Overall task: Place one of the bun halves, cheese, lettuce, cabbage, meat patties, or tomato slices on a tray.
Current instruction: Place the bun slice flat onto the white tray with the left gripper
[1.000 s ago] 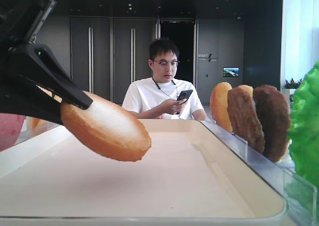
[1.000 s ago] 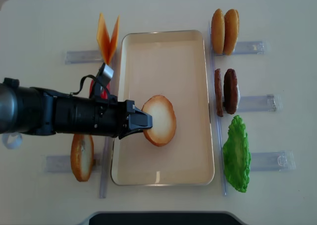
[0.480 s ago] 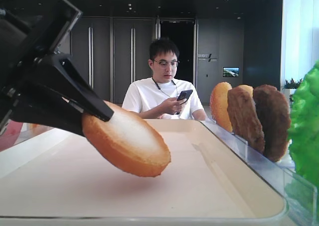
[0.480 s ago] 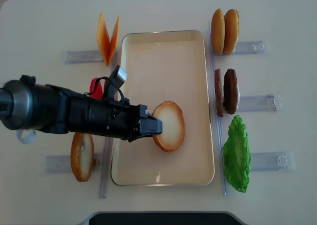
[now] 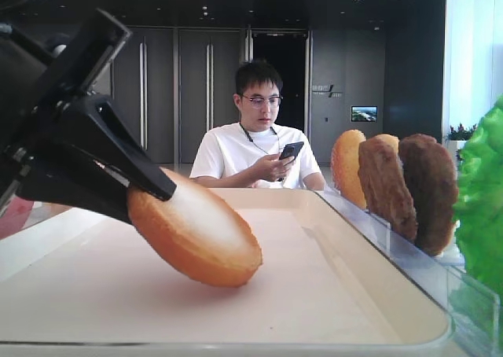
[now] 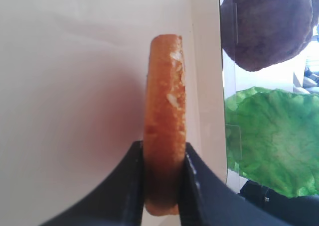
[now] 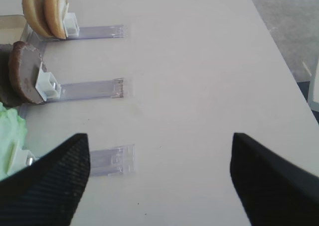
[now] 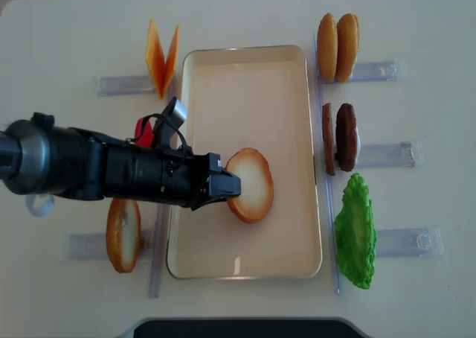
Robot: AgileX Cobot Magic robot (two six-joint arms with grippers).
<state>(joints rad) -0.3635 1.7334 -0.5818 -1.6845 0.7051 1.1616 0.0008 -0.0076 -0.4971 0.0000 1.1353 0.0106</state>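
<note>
The bun half (image 5: 195, 237) hangs tilted over the tray (image 5: 330, 294) in the low exterior view, its lower edge touching or just above the floor of the tray; I cannot tell which. The left pincer (image 5: 145, 188) pinches its upper edge, the black arm slanting down from the left. Along the right edge stand two more buns (image 5: 350, 168), two meat patties (image 5: 409, 188) and the lettuce (image 5: 481, 204). A man (image 5: 255, 141) sits beyond the desk.

The right wrist view shows the right pincer (image 7: 159, 178) spread wide over the bare desk (image 7: 199, 76), well away from the tray. Clear holders (image 7: 87, 90) lie at the left.

The left wrist view shows the bun on edge, clamped between both fingers (image 6: 132, 186), over the cream tray floor.

From overhead, the left arm lies level, reaching in from the left edge of the desk. The held bun sits over the tray's middle, slightly toward the near end. Nothing else is in the tray. Cheese (image 8: 161, 55) stands in a holder off its far left corner, another bun (image 8: 123, 234) off its near left.
</note>
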